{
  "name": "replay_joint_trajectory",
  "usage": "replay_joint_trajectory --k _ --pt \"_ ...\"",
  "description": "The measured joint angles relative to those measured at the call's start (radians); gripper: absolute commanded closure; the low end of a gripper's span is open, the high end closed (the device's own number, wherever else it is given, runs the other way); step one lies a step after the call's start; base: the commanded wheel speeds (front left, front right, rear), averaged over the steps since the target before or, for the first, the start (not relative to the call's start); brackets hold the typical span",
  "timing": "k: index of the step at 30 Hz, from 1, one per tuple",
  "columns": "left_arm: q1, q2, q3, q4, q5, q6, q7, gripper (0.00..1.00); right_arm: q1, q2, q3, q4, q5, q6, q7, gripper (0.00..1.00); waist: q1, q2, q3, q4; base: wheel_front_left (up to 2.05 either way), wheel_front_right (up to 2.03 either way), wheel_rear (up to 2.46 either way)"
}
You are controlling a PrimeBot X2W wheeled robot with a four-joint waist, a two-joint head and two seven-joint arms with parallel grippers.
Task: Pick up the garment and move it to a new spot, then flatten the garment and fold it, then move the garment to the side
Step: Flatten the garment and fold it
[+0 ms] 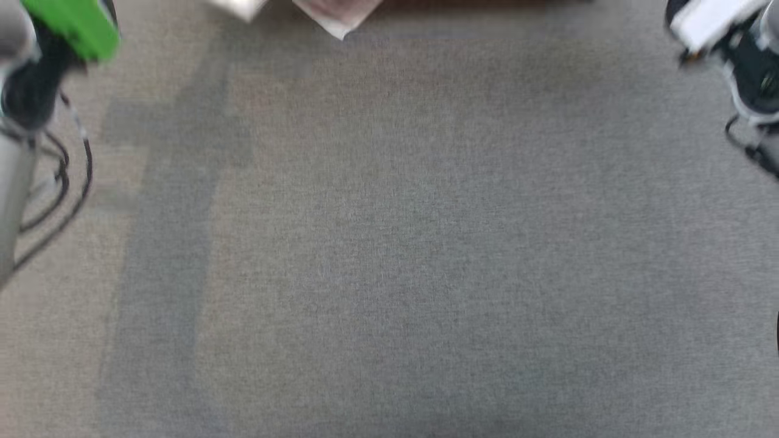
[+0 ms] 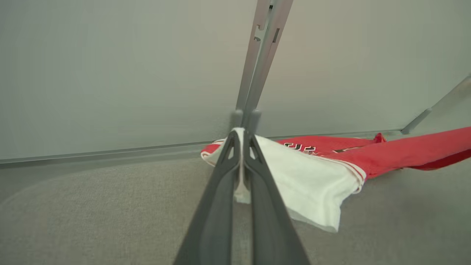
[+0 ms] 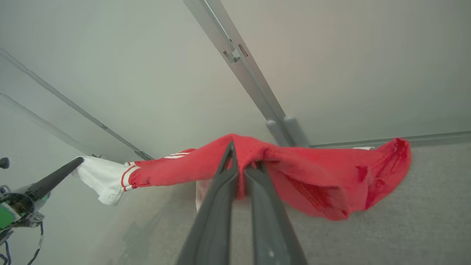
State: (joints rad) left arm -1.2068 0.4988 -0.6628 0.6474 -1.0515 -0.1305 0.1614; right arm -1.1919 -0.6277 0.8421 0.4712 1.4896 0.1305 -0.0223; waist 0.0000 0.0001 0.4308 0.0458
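Note:
The garment [image 3: 316, 173] is a red jersey with white sleeves and white stripes, stretched between both grippers near the grey partition wall. My left gripper [image 2: 242, 141] is shut on a white sleeve end of the garment [image 2: 309, 180], which trails red to the right. My right gripper [image 3: 241, 162] is shut on a red fold of it. The left gripper's dark fingers [image 3: 51, 180] also hold the white sleeve at the left of the right wrist view. A white corner of the garment [image 1: 338, 21] shows at the head view's top edge.
Grey carpet [image 1: 389, 243] spreads below in the head view. The left arm with its green tag [image 1: 76, 24] and cables is at the upper left, the right arm [image 1: 730, 42] at the upper right. A grey wall post [image 2: 263, 55] stands behind the garment.

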Motion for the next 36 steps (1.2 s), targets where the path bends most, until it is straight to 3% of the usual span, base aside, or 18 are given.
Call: replay_joint_trajectory --k 9,20,27,36 --pt "0.358 0.16 -0.126 -0.224 -0.132 0.006 0.28 1.0 0.296 -0.08 0.143 -0.052 0.099 0.0 0.191 1.0 -0.0001 0.0 -0.172 -0.013 0.0 0.0 0.0" --pt "0.663 0.371 -0.203 -0.637 -0.303 0.128 0.523 1.0 0.474 -0.201 0.262 -0.12 0.137 0.0 0.384 1.0 -0.0001 0.0 -0.345 -0.042 0.0 0.0 0.0" --pt "0.782 0.484 -0.233 -0.855 -0.378 0.195 0.589 1.0 0.546 -0.316 0.305 -0.203 0.152 0.0 0.431 1.0 -0.0001 0.0 -0.386 -0.067 0.0 0.0 0.0" --pt "0.815 0.548 -0.218 -0.952 -0.419 0.241 0.603 1.0 0.583 -0.428 0.335 -0.287 0.202 0.001 0.449 1.0 -0.0001 0.0 -0.371 -0.072 0.0 0.0 0.0"
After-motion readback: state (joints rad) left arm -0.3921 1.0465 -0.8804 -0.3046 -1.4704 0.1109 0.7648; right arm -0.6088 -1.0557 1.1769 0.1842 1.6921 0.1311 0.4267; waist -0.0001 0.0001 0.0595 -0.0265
